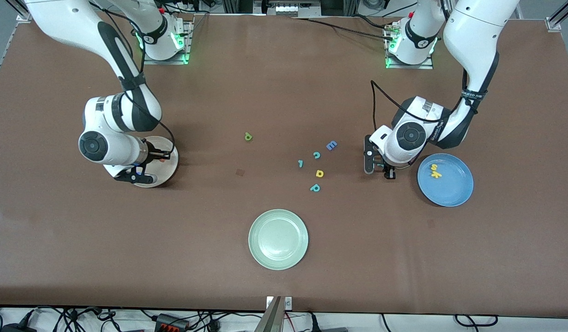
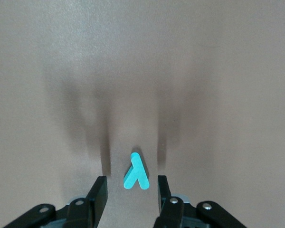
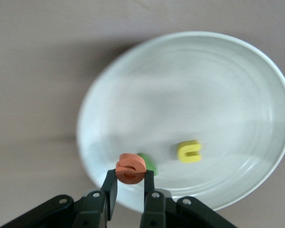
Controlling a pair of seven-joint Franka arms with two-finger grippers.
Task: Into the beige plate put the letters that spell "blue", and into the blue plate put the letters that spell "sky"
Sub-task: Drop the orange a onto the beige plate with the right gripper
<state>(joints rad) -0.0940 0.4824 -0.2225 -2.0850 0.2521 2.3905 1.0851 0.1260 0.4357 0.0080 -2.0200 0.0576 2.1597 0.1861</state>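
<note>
Right pincer (image 3: 129,183) hangs over the glossy round beige plate (image 3: 237,85) at the right arm's end of the brown matte counter (image 1: 284,276), pinching a soft-looking orange e (image 3: 130,168); inside the plate lie one yellow u (image 3: 189,151) and one green piece (image 3: 148,163), part hidden by the e. Left pincer (image 2: 129,190) sits low over the counter just beside the shallow blue plate (image 1: 459,193), fingers spread around one flat teal y (image 2: 135,172) lying between them, not gripped. Blue plate holds two yellow letters (image 1: 435,171); six loose letters (image 1: 316,155) lie mid-counter, and one pale green plate (image 1: 265,226) sits nearer the front camera.
</note>
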